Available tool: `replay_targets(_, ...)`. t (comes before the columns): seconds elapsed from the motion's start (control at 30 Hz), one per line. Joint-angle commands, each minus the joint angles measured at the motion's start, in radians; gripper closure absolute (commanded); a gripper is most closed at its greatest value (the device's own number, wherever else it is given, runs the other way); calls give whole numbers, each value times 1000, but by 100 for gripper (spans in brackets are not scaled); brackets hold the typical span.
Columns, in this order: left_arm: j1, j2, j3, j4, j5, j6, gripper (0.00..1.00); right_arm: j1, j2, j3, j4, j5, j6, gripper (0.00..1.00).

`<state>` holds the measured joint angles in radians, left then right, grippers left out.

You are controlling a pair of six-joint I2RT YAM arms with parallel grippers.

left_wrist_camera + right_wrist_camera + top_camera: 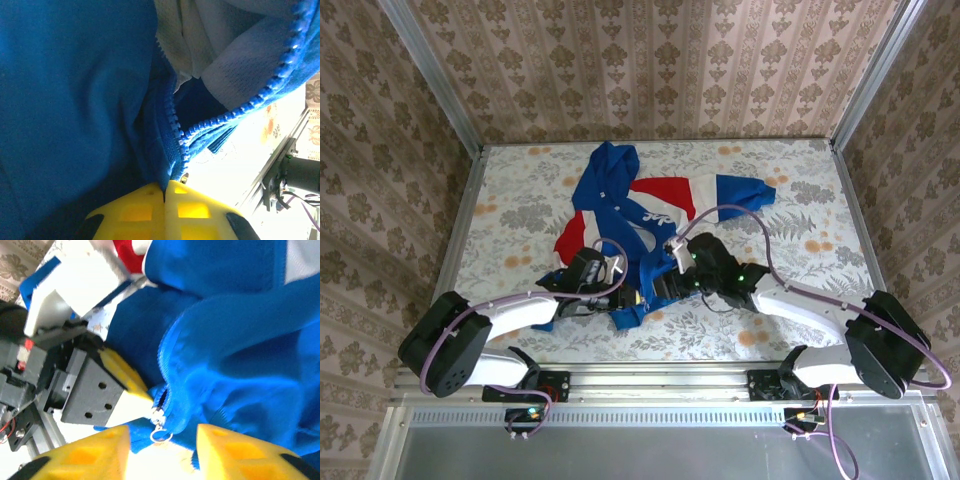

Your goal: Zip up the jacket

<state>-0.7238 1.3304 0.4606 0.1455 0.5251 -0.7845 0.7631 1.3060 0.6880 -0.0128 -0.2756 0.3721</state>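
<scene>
Jacket [620, 215] lies crumpled on the bench [800, 200], front open, bottom hem toward the arms. Left fingers [195, 210] are clenched on the jacket's bottom hem, just below the zipper teeth [174, 127] — fabric is seen running into the closed tips. Right fingers [235, 452] are released, set apart on either side of the zipper pull [159, 422], not touching it. Fabric is judged light, soft and floppy — it will bunch if pushed, so the hem is best held taut. The pull is small, looks metal, likely slippery; it should be pinched at the tab, not the cloth.
</scene>
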Motion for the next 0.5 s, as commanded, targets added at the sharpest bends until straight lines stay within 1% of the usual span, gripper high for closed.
replay_targets(0.0,9,0,39,-26,30,16,100,52,-6,-48,-9,39,23,67)
replay_targets(0.1,9,0,47,-33,34,19,100,76,15,-78,57,28,52,68)
replay_targets(0.23,9,0,56,-44,40,24,100,77,47,-94,139,6,74,68)
replay_targets(0.4,9,3,65,-49,44,26,100,77,79,-80,155,4,66,63)
replay_targets(0.47,9,4,67,-50,45,25,100,77,121,-77,167,-4,64,61)
